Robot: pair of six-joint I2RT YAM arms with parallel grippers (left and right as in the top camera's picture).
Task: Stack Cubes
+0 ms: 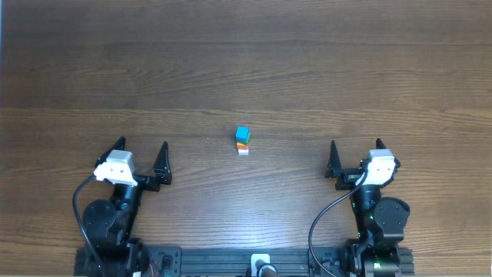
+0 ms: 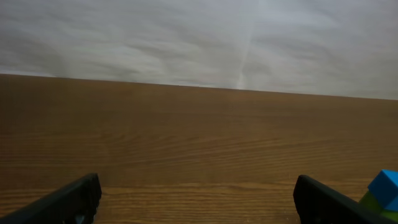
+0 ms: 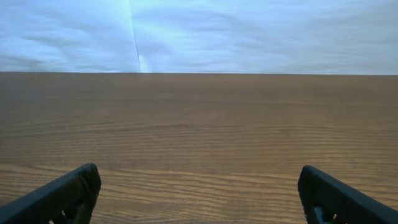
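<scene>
At mid-worktop, between the two arms: one upright stack, with blue cube on top, green cube under it, orange cube under that and white cube at the bottom, each touching the next. Long axis straight up from the worktop, so no lengthwise side to favour; open alike from either flank.

Spread wide, holding nothing, near its own base: left pincer. Likewise wide and bare: right pincer. Both pointed up the worktop, away from the bases, in parallel.

Key relation: stack about level with both sets of fingertips, hence sideways of each pincer rather than in front. To the right of the left pincer; to the left of the right pincer. Well apart from both, roughly midway, perhaps a touch nearer the left. In the left wrist view, blue cube just past the inner finger, outside the gap between the two fingers; in the right wrist view, bare wood ahead.

Judging from this: stacking seemingly done, all four cubes in one column. For any further touch, a swing inward first, then an approach from above, to avoid knocking the column over.
</scene>
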